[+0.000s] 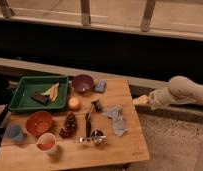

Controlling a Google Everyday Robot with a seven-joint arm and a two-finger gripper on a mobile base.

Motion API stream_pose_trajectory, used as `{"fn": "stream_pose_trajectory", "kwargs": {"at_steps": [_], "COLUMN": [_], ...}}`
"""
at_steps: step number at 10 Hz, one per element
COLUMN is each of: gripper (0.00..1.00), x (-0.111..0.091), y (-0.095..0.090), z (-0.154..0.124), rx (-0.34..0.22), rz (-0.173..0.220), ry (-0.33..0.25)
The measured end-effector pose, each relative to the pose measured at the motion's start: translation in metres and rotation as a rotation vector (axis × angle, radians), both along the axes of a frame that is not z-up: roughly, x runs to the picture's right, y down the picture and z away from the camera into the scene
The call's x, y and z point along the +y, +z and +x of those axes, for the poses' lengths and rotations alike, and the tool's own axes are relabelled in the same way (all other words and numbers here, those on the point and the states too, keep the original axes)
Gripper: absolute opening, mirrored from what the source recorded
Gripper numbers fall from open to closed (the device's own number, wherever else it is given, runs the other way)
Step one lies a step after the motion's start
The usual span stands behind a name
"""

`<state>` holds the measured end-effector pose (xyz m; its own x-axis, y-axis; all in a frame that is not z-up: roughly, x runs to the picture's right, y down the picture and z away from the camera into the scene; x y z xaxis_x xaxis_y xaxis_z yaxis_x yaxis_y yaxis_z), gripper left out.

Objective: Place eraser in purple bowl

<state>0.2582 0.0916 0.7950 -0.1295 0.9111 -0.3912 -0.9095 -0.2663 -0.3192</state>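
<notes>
The wooden table point(122, 150) is a rectangular butcher-block top. Its right edge runs just left of the gripper point(138, 100), which hangs off the table beside that edge, level with the middle of the top, with its pale fingers apart and nothing between them. The white, rounded arm point(181, 91) reaches in from the right over rough grey floor. The open strip of bare wood lies along the right side and the front right corner; the left half is crowded. There is 1 green rectangular tray point(19, 96) at the back left corner. In it lies 1 eraser point(40, 98), a small flat dark block, touching the tray floor just left of the pale yellow wedge pieces point(53, 91), whose count I cannot tell. There are 2 bowls: the purple bowl point(83, 83), round and glossy, just right of the tray, and an orange-red bowl point(39, 122) near the front left. 1 light blue square block point(100, 86) sits beside the purple bowl. There are 2 cups, a blue cup point(15, 132) and a pale cup point(46, 143), 1 orange ball point(73, 103), 1 scaly pine cone point(70, 125), and 1 crumpled grey cloth point(116, 119).
</notes>
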Motion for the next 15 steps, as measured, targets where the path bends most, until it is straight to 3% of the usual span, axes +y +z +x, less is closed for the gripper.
{"fn": "stream_pose_trajectory", "kwargs": {"at_steps": [6,8,10,15], "gripper": [0.80,0.80,0.80,0.80], "x": [-0.001,-0.015,-0.031,-0.089], "y": [-0.001,0.002,0.007,0.013], "z": [0.002,-0.009,-0.033,-0.155], "rx": [0.011,0.008,-0.008,-0.092], "rz": [0.005,0.025,0.045,0.126], "ry": [-0.009,-0.064,-0.127,-0.344]}}
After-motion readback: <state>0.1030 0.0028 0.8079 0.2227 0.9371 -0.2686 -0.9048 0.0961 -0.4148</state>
